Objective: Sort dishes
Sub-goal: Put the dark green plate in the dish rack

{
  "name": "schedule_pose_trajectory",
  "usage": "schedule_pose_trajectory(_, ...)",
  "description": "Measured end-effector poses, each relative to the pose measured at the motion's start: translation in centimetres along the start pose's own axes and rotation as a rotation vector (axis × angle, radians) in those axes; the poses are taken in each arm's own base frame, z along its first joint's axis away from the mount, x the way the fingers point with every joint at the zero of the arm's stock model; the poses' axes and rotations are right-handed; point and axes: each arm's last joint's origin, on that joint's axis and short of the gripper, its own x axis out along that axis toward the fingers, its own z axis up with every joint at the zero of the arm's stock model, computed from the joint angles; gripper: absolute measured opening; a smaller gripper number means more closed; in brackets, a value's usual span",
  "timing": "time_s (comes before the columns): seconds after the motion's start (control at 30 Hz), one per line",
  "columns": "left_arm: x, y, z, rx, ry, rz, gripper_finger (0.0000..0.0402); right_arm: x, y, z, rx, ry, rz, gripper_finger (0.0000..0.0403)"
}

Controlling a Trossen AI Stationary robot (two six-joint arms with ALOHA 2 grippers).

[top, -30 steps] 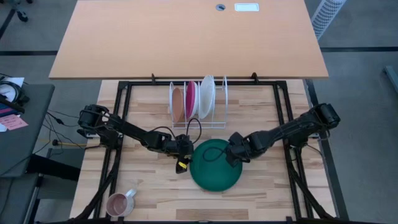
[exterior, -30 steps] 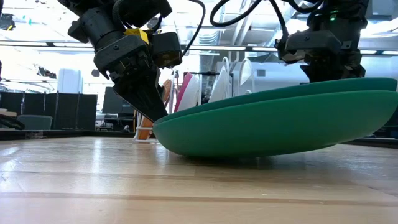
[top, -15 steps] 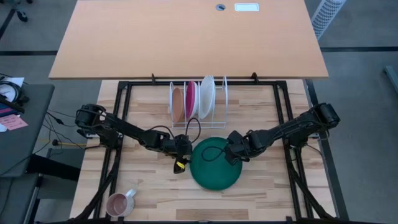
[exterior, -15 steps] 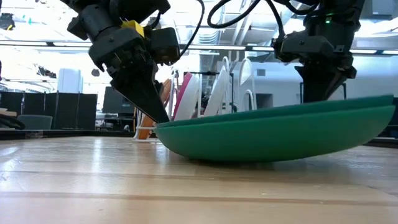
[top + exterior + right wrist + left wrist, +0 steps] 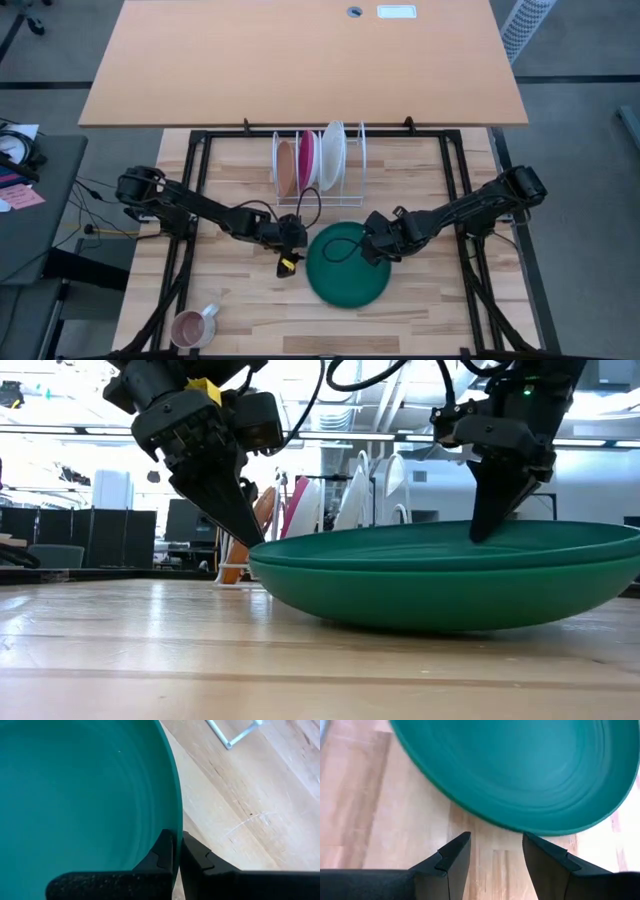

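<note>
Both arms reach inward to the green plate (image 5: 348,268). Right gripper (image 5: 177,851) — fingers pinched together on the plate's rim, rack side. Left gripper (image 5: 492,851) — fingers parted, tips just off the opposite rim, not touching.

We see a wide tan desk (image 5: 300,60) behind the wooden table (image 5: 240,300), standing on grey floor (image 5: 580,50). A dark side table (image 5: 30,200) with papers sits at the left. Across the room we see dark monitors (image 5: 110,538) and bright ceiling lights (image 5: 330,400).
</note>
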Motion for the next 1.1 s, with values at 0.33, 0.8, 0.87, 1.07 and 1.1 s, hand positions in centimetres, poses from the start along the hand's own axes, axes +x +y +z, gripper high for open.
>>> schedule_pose_trajectory(0.33,-4.0,-0.6,1.9,-0.006,-0.092,-0.024,0.0173,-0.3,0.1,0.3,-0.052,-0.021,-0.012,0.0013)
schedule_pose_trajectory(0.8,-6.6,-1.2,2.1,0.004,-0.164,0.053,0.0173,-5.0,2.0,1.2,-0.127,-0.168,-0.031,0.0013)
schedule_pose_trajectory(0.87,-6.5,-1.2,2.0,-0.004,-0.167,0.051,0.0173,-5.1,2.0,1.1,-0.133,-0.178,-0.04,0.0013)
schedule_pose_trajectory(1.07,-5.9,-0.7,1.2,-0.005,-0.187,0.139,0.0173,-5.0,1.6,1.5,-0.143,-0.187,-0.08,0.0013)
schedule_pose_trajectory(1.1,-5.8,-0.6,0.9,-0.007,-0.195,0.167,0.0173,-4.9,1.6,1.5,-0.149,-0.188,-0.081,0.0013)
